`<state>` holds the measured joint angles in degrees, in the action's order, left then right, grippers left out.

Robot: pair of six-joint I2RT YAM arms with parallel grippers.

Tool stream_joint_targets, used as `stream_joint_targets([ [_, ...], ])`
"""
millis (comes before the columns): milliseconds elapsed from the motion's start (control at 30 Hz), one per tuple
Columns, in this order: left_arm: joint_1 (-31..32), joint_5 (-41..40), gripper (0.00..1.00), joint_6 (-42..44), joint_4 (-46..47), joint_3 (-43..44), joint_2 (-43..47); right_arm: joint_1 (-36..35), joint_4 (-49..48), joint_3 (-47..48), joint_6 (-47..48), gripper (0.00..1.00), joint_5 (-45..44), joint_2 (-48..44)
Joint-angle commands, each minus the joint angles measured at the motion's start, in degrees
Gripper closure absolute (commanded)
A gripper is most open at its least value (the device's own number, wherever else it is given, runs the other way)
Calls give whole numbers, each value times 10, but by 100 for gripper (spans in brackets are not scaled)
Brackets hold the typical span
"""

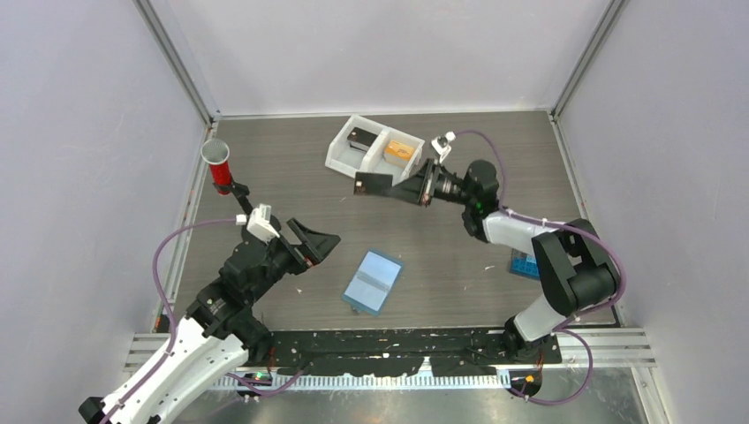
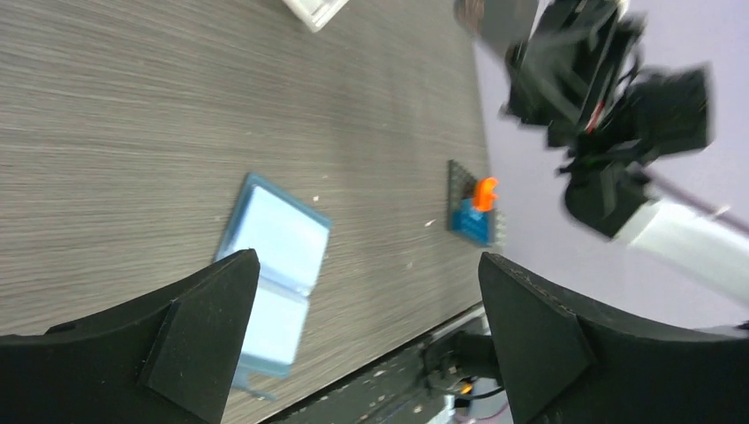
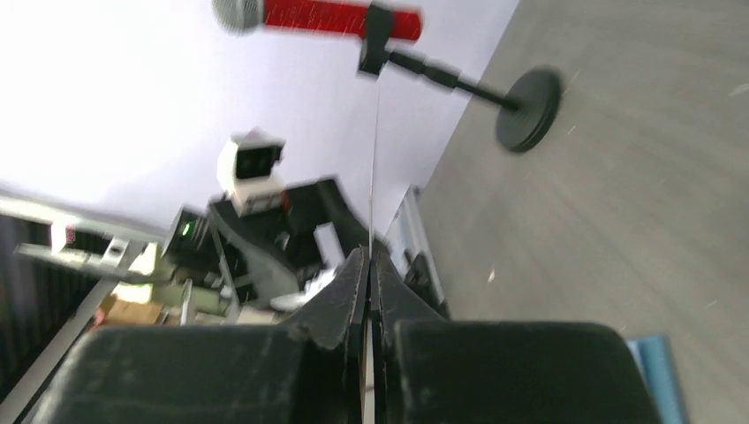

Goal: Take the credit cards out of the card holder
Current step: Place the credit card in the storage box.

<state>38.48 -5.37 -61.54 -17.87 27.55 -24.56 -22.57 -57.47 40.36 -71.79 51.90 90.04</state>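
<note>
Fingers of my right arm (image 3: 340, 300) clamp one credit card (image 1: 373, 184) by its edge just beside the white tray (image 1: 338, 157), a thin hold it could slip from, while my left fingers (image 2: 199, 331) hang apart near the card holder (image 1: 374, 282) on the counter (image 1: 265, 177).

Your left arm (image 1: 208, 340) and right arm (image 1: 565, 269), lower left and right of the overhead view, share white shells, black joints and a purple cable (image 1: 156, 261) each. The left gripper (image 2: 367, 259) has matte black wedge fingers (image 2: 177, 353).
</note>
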Motion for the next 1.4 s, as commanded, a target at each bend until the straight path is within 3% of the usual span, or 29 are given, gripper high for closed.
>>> stream_joint_targets([
  [0, -3, 15, 1, 128, -103, 70, -40, 17, 255, 158, 163, 95, -46, 31],
  [200, -3, 32, 1, 234, -160, 122, -99, 24, 469, 372, 239, 95, -138, 145],
  [533, -5, 2, 1, 339, -244, 175, -145, 17, 559, 646, 176, 95, -262, 341],
  [733, -5, -8, 1, 342, -245, 172, -135, 0, 615, 797, 164, 95, -337, 447],
  [900, -5, -11, 1, 344, -257, 178, -131, -12, 612, 848, 135, 95, -384, 500],
  [1367, -5, 0, 1, 336, -239, 160, -116, -18, 614, 835, 119, 91, -431, 531],
])
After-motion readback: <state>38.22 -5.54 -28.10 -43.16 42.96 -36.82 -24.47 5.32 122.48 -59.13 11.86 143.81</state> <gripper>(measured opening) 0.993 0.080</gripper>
